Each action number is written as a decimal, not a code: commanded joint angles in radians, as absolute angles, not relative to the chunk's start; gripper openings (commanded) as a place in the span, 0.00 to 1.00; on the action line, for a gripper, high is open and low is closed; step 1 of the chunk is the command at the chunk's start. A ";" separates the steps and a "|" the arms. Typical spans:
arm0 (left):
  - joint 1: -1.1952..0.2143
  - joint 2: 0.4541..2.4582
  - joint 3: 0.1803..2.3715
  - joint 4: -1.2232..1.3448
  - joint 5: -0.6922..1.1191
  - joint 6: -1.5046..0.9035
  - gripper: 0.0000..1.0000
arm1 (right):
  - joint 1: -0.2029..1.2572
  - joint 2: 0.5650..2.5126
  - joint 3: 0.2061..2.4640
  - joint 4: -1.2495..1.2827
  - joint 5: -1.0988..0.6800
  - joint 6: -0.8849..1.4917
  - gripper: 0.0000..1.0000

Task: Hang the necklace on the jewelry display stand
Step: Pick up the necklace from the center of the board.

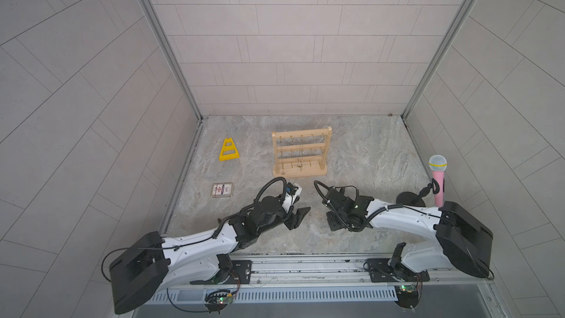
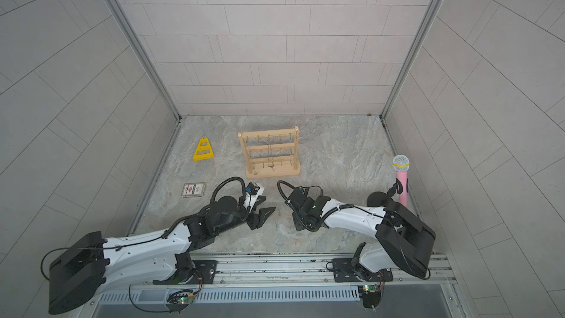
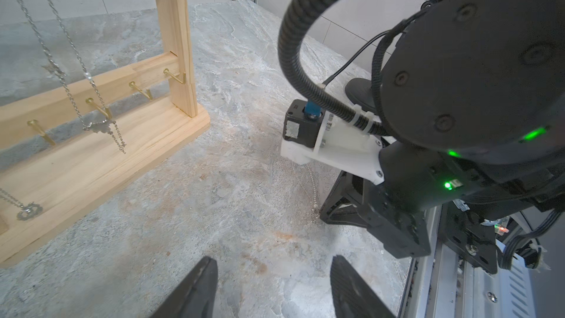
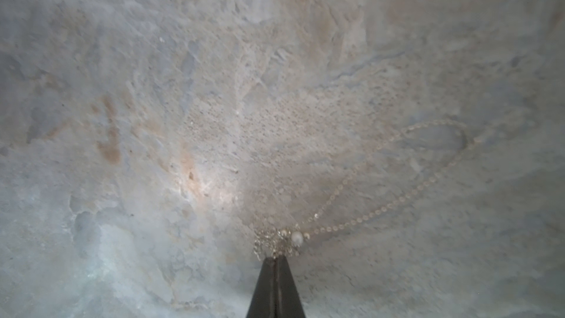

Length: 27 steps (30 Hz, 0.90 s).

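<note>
Necklace [image 4: 382, 206] is lying on the stone-patterned surface [image 1: 367, 148], in front of the jewelry display stand [image 1: 308, 171] and well apart from it, below the right wrist. The right arm is reaching in low from its side with the elbow folded and the wrist bending down. The right gripper [image 4: 276, 258] is pointing onto the surface, and its jaws are pressing together on the bunched end of the chain, beside a small pearl. The rest of the chain is trailing away in a loose loop on the surface.

The left arm is stretching forward in the same low way. The left gripper [image 3: 272, 263] is hovering with its jaws standing apart and only bare surface between them, and it is facing the right gripper [image 3: 319, 214].

By count, two arms are working here. One stand is standing upright with three bars of brass hooks [image 3: 140, 90], and two other chains [image 3: 99, 126] are hanging on it. One yellow triangular frame [image 1: 229, 157] and one small printed card [image 1: 222, 190] are sitting near the left wall, and one pink microphone [image 1: 437, 185] is standing at the right edge, close to the right arm.

Bare surface is lying open between the grippers and the base of the stand, and also to the right of the stand. The metal rail [image 1: 305, 263] is closing the front edge.
</note>
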<state>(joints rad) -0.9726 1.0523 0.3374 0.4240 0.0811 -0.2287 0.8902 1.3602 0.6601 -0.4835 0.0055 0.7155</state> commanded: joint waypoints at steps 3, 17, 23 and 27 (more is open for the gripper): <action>-0.968 1.050 0.377 0.422 0.078 -0.222 0.64 | 0.895 1.254 0.715 -0.606 0.060 0.708 0.00; -0.972 1.183 0.378 0.653 0.282 -0.165 0.63 | 0.904 1.071 0.919 -0.828 0.126 0.639 0.00; -0.988 1.219 0.408 0.703 0.330 -0.063 0.64 | 0.920 1.045 1.033 -0.890 0.136 0.605 0.00; -0.995 1.251 0.430 0.728 0.324 -0.023 0.65 | 0.938 1.053 1.092 -0.905 0.140 0.590 0.00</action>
